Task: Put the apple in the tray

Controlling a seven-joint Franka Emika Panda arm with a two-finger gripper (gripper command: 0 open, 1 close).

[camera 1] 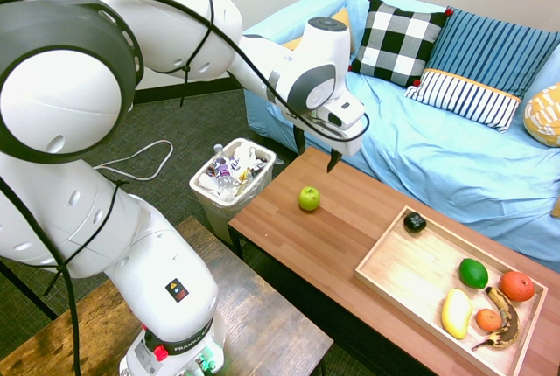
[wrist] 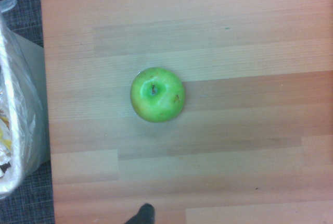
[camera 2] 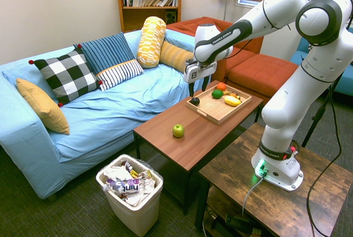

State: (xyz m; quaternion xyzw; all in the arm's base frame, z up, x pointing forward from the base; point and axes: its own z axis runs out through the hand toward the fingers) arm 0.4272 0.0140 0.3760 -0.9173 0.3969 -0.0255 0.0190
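Just one apple point(camera 1: 308, 198), one tray point(camera 1: 394, 269).

glossy white rounded arm point(camera 2: 287, 5) segments, grey joint bands, black cables, dark jaws.

bright even light, wrist view soft
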